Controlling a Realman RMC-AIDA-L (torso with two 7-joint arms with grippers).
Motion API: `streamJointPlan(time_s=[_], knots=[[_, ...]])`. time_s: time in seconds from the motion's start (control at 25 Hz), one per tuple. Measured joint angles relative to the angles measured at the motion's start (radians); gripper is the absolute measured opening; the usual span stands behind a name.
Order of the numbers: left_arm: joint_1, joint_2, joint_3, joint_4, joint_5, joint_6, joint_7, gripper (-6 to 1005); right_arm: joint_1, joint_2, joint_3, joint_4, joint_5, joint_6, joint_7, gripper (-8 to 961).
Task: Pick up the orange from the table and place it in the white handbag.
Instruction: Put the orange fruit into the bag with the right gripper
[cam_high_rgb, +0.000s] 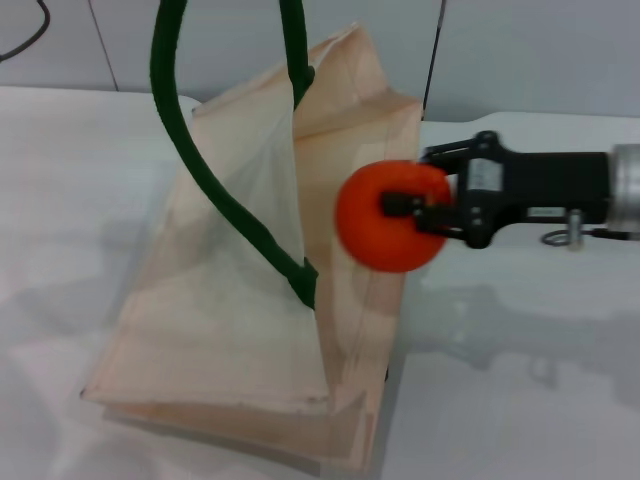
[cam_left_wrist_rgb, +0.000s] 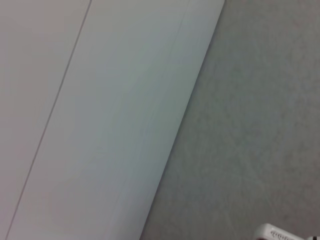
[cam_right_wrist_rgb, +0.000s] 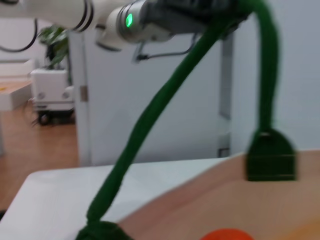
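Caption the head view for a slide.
Right gripper holds the orange beside the beige handbag, whose green handle is lifted above the table.

— Looks like an office or a lab room?
— Hard to pin down. Plain white table (cam_high_rgb: 520, 380), pale wall panels (cam_high_rgb: 520, 55) behind, wood-toned floor (cam_right_wrist_rgb: 37, 145) in the right wrist view, a potted plant (cam_right_wrist_rgb: 56, 45) beside a white wheeled cabinet (cam_right_wrist_rgb: 50, 90), a cable (cam_high_rgb: 30, 35) trailing along the wall
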Motion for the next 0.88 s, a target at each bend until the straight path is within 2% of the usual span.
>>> streamJointPlan(time_s=[0.24, 0.52, 0.88], knots=[[-0.014, 0.000, 0.000, 0.003, 0.005, 0.000, 0.000, 146, 0.110, 0.004, -0.102, 0.129, 0.001, -0.127, -0.007, 322], [-0.022, -0.001, 0.000, 0.007, 0.009, -0.001, 0.000, 146, 0.211, 0.016, -0.131, 0.245, 0.000, -0.265, -0.007, 268], [-0.022, -0.004, 0.000, 0.009, 0.006, -0.002, 0.001, 147, 0.261, 0.024, -0.139, 0.323, 0.002, -0.373, -0.009, 213]])
